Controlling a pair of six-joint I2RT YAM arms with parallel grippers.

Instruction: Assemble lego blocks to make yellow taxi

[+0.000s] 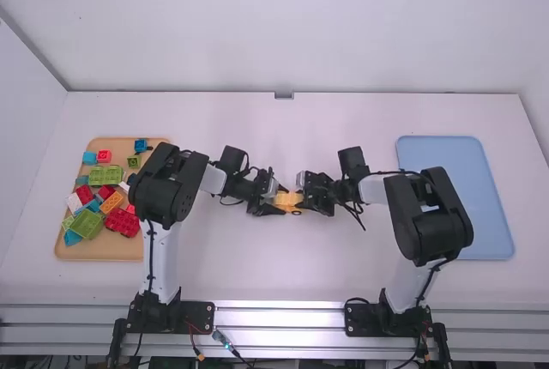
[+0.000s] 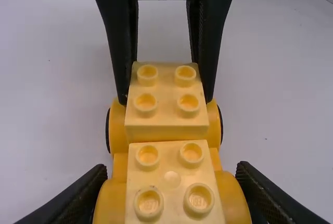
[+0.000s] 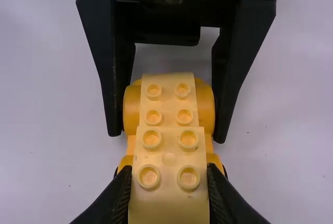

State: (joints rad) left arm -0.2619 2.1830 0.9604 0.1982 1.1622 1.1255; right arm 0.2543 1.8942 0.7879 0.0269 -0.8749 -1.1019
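Between your left claw (image 2: 170, 168) and right claw (image 3: 168, 168), mid-surface (image 1: 274, 257): part-built taxi (image 1: 288, 202), left clenched on the fenders (image 2: 110, 206) at its end, right clenched on the end pale block (image 2: 165, 88). Opposed grips probably let you brace one end while you seat or square the other. Count: 2 claws, 1 taxi, 2 pale blocks, 4 studs each.
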